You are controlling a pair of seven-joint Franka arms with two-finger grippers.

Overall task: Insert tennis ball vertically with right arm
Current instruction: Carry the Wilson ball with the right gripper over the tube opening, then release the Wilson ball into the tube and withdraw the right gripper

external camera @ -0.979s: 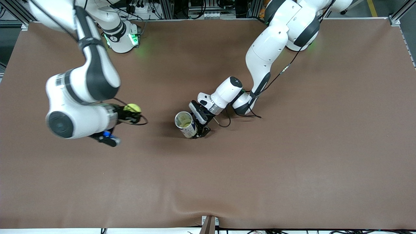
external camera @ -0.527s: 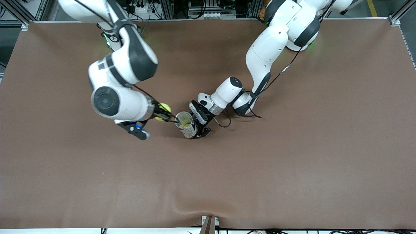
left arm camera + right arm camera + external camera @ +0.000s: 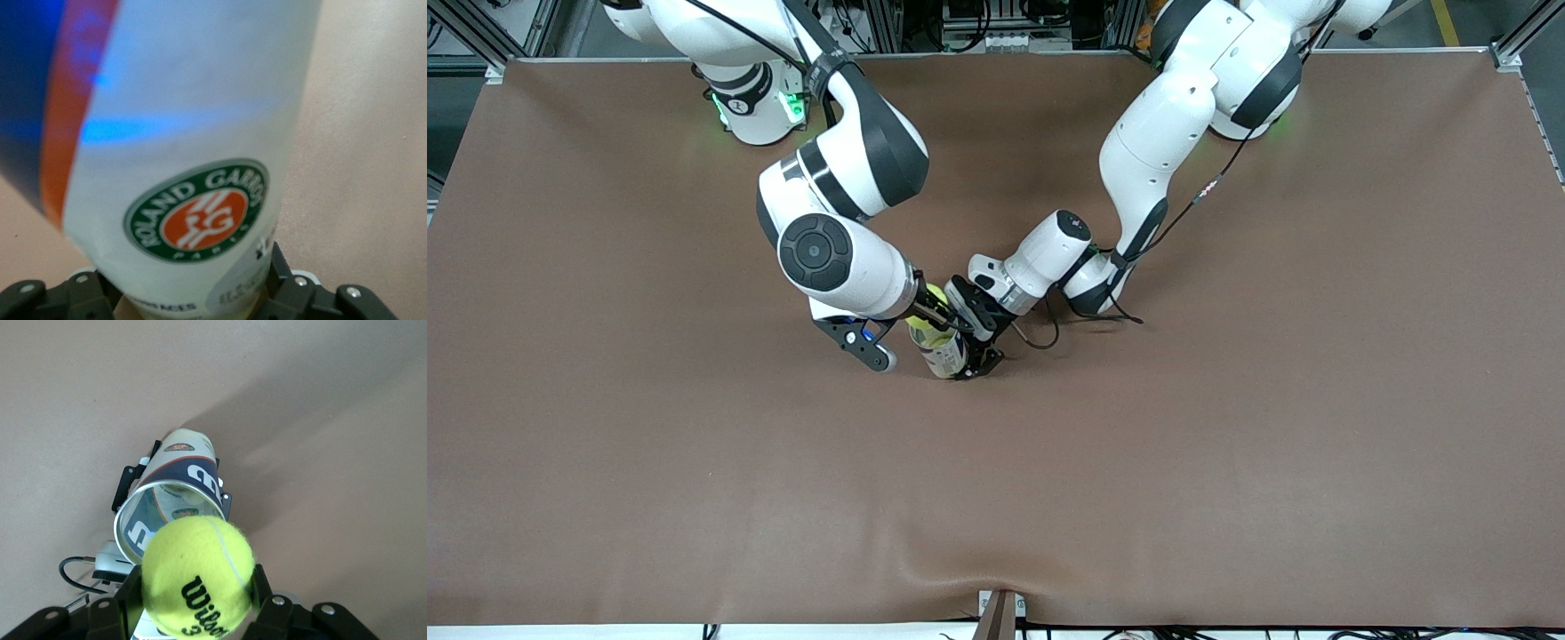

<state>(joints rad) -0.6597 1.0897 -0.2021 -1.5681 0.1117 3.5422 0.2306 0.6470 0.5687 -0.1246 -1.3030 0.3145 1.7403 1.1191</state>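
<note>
Yellow tennis ball (image 3: 198,579) in right pincer (image 3: 193,600)

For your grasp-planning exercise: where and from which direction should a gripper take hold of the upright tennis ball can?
Grip the tennis ball can low on its round wall, coming in from the side on a downward slant, as the left gripper does. That leaves the open top free for the tennis ball held above it by the right gripper.
</note>
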